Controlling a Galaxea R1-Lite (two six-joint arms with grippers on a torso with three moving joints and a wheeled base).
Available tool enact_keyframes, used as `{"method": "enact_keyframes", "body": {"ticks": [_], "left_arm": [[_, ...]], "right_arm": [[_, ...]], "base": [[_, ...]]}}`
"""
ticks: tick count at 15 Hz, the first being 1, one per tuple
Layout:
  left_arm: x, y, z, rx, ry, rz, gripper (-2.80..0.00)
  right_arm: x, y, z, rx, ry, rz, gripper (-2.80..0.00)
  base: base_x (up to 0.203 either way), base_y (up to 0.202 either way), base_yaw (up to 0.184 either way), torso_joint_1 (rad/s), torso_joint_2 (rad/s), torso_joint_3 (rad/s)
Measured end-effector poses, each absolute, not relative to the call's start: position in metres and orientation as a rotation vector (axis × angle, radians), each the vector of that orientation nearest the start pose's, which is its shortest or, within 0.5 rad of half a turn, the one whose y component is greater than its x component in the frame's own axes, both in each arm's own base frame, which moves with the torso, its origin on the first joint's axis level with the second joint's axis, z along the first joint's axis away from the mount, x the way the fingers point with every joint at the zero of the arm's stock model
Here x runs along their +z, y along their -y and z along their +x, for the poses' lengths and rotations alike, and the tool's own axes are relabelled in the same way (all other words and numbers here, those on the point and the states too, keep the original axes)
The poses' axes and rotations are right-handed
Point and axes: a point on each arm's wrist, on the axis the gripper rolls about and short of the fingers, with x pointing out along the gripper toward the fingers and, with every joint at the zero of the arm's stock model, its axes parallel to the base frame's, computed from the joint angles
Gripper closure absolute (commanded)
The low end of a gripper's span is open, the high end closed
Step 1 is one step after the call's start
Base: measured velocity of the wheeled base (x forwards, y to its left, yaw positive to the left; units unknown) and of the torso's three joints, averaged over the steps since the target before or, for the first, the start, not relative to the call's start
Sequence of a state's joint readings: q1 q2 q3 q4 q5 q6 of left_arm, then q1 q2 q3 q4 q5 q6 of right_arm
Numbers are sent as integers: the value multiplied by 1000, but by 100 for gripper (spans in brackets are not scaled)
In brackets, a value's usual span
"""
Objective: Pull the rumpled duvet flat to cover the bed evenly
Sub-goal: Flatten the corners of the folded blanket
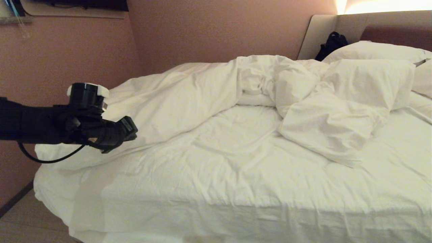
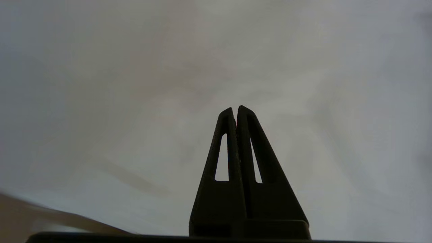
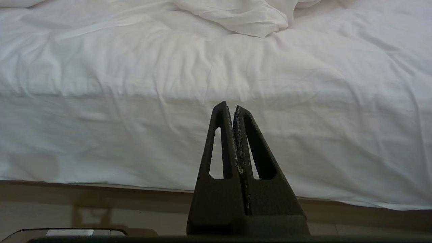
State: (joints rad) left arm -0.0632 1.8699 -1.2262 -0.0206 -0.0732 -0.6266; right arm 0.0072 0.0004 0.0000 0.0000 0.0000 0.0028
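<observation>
The white duvet [image 1: 175,94] lies rumpled across the far half of the bed [image 1: 236,175], running from the left corner to a bunched heap [image 1: 320,128] near the middle. Its left end drapes over the bed's left corner. My left gripper [image 1: 132,130] hovers over that left end. In the left wrist view the left gripper [image 2: 235,108] is shut with nothing between its fingers, in front of blurred white cloth. My right gripper [image 3: 229,105] is shut and empty, well above the floor, facing the bed's near side [image 3: 168,135]. It is outside the head view.
White pillows [image 1: 371,50] rest against the padded headboard [image 1: 351,23] at the far right, with a black bag [image 1: 332,44] beside them. A pink wall [image 1: 60,57] stands close to the bed's left side. Wooden floor [image 1: 20,222] shows at the lower left.
</observation>
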Motion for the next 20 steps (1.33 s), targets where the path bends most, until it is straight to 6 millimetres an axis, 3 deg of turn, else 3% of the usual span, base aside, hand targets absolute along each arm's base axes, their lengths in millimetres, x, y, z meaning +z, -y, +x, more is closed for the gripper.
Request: {"method": "enact_keyframes", "body": {"ticks": [4, 10, 15, 20], "left_arm": [[162, 17, 347, 207, -636, -258, 0], [143, -49, 326, 317, -615, 110, 0], [128, -95, 310, 331, -641, 277, 0], [114, -115, 298, 325, -717, 346, 0]], "right_arm": [[75, 0, -23, 7, 0, 4, 0], [75, 0, -23, 7, 0, 3, 0], [75, 0, -23, 7, -1, 3, 0], [75, 0, -23, 7, 0, 3, 0]], "base": [[0, 0, 0, 0, 0, 0], [0, 0, 0, 0, 0, 0], [0, 0, 0, 0, 0, 0], [0, 0, 0, 0, 0, 0]]}}
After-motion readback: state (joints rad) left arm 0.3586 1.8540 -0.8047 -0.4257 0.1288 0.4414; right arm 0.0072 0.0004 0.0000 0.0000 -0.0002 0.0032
